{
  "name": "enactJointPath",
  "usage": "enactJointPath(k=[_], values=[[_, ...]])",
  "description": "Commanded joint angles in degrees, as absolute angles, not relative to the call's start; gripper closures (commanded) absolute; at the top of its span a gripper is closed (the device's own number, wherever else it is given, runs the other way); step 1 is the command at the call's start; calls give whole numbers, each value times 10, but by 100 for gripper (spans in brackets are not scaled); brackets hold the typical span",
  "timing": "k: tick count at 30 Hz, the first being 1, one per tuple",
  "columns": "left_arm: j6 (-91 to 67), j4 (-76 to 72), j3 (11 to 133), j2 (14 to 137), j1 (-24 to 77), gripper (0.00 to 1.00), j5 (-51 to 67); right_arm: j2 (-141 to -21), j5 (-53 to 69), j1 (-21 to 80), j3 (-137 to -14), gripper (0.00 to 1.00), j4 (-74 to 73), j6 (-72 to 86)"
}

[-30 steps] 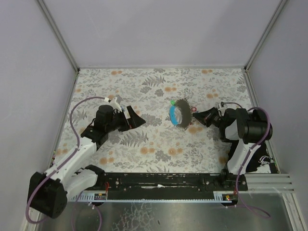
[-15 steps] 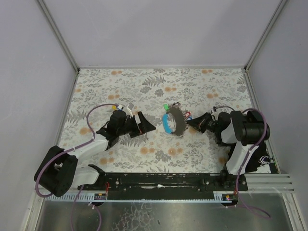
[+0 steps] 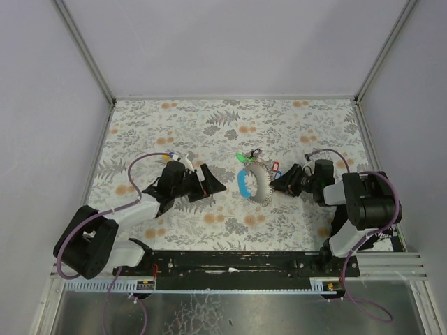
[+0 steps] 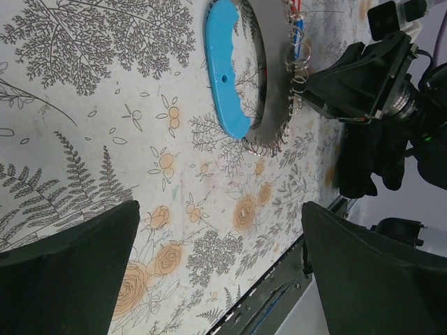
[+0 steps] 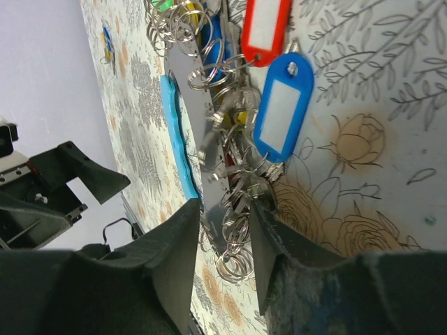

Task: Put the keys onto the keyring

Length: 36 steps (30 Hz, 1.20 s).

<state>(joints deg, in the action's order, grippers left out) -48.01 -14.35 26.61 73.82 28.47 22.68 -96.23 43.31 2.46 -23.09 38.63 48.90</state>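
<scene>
The keyring (image 3: pixel 260 184) lies mid-table: a grey curved band hung with small silver rings, with a light-blue strap (image 3: pixel 242 183) along its left side. The keys show as bright plastic heads, a green one (image 3: pixel 242 158) and red and blue ones (image 3: pixel 274 168). In the right wrist view the red head (image 5: pixel 265 28) and the blue head (image 5: pixel 283 115) lie beside the grey band (image 5: pixel 199 105). My right gripper (image 5: pixel 223 216) is open, its jaws apart around the band's end and loose rings (image 5: pixel 237 262). My left gripper (image 4: pixel 218 216) is wide open and holds nothing, left of the strap (image 4: pixel 223 70).
The table wears a floral cloth (image 3: pixel 209 209) and has grey walls on three sides. A black rail (image 3: pixel 230 262) runs along the near edge between the arm bases. In the left wrist view the right gripper (image 4: pixel 363 77) sits just past the bunch.
The right gripper carried the bunch slightly left and toward the near edge, then its jaws parted. The left arm swung right, closer to the blue strap, staying open.
</scene>
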Motion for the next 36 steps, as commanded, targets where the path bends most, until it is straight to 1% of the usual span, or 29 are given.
enactJointPath(k=[1, 3, 6, 12, 13, 15, 18, 22, 25, 29, 34, 36], values=[[-476, -190, 264, 754, 289, 2, 225, -958, 425, 40, -246, 55, 337, 438], [-475, -194, 266, 765, 290, 2, 227, -967, 429, 44, -254, 53, 334, 431], [-478, -205, 271, 785, 294, 3, 232, -984, 434, 51, -265, 51, 331, 424], [-477, -215, 279, 814, 304, 4, 230, -1019, 407, 73, -291, 52, 280, 383], [-477, -216, 280, 819, 306, 4, 229, -1025, 400, 77, -295, 54, 271, 375], [-478, -221, 282, 828, 308, 5, 231, -1033, 394, 82, -297, 62, 266, 369], [-486, -233, 282, 838, 311, 5, 233, -1042, 420, 83, -287, 74, 306, 390], [-507, -263, 267, 843, 311, 5, 235, -1049, 468, 83, -265, 86, 417, 479], [-522, -280, 258, 842, 310, 5, 233, -1057, 496, 83, -245, 94, 538, 558], [-540, -309, 248, 841, 310, 5, 231, -1073, 514, 83, -225, 97, 658, 645], [-565, -355, 252, 869, 309, 5, 240, -1092, 518, 83, -214, 99, 710, 677], [-576, -378, 259, 892, 310, 6, 250, -1099, 514, 83, -207, 100, 719, 682]])
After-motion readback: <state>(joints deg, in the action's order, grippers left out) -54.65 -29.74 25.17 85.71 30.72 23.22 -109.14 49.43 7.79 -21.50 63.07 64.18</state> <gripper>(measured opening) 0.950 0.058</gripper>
